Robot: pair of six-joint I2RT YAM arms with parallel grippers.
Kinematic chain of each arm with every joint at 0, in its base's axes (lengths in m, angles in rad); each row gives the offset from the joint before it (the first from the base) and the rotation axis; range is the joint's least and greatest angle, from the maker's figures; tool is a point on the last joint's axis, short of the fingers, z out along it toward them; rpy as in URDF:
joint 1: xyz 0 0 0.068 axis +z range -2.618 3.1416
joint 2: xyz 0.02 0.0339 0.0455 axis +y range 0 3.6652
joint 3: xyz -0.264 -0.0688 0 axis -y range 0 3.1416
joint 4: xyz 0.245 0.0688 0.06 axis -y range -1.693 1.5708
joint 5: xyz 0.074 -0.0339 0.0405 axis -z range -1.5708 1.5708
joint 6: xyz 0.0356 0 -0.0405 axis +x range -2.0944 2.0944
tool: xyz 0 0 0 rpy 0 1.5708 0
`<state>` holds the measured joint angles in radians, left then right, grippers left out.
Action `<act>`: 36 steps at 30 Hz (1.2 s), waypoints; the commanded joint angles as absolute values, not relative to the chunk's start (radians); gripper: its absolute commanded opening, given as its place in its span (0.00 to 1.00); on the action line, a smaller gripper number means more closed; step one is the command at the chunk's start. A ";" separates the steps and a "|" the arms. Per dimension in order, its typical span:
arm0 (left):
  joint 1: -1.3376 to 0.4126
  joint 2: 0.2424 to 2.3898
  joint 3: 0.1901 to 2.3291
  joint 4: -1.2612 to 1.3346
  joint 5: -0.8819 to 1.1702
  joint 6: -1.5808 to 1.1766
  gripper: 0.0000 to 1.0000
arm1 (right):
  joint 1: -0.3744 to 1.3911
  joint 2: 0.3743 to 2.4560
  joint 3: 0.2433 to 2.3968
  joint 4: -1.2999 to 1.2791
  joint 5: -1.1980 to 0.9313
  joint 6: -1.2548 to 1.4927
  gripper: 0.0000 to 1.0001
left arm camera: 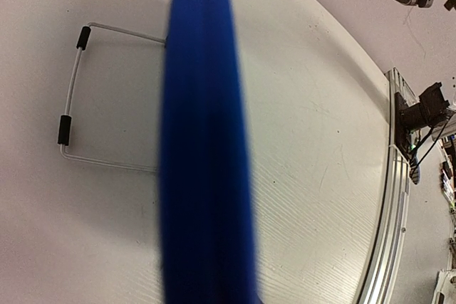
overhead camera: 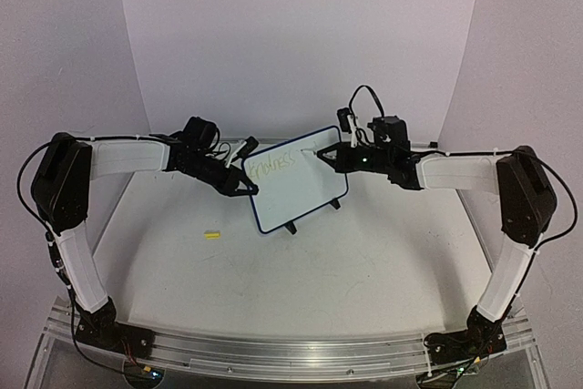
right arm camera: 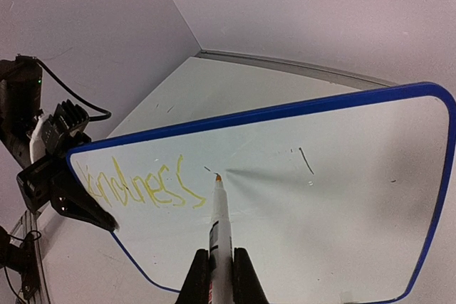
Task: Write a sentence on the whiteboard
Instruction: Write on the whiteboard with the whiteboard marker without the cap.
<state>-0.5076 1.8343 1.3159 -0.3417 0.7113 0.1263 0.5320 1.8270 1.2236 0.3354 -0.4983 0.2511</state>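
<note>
Right pincer (right arm camera: 221,279) closed on the marker (right arm camera: 220,211), tip on the whiteboard (right arm camera: 320,176) straight ahead of it. Left pincer (overhead camera: 244,186) looks clamped on the board's near rim, though its own camera shows only blurred blue edge. The sentence (right arm camera: 135,184), reading "kindness", lies between left pincer and marker tip

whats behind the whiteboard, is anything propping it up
A wire stand with two black sleeves reaches out behind the whiteboard onto the table, seen from the left wrist. From above and from the right wrist the board's face covers its back.
</note>
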 commanded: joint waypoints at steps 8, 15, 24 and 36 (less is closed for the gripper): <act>-0.522 1.844 1.351 -0.415 0.753 0.152 0.00 | 0.538 1.873 1.281 0.358 -0.480 0.257 0.00; -0.522 1.844 1.351 -0.414 0.755 0.151 0.00 | 0.539 1.870 1.266 0.361 -0.410 0.274 0.00; -0.522 1.843 1.353 -0.415 0.755 0.150 0.00 | 0.539 1.854 1.249 0.371 -0.377 0.280 0.00; -0.522 1.839 1.356 -0.418 0.745 0.149 0.00 | 0.539 1.773 1.178 0.411 -0.392 0.295 0.00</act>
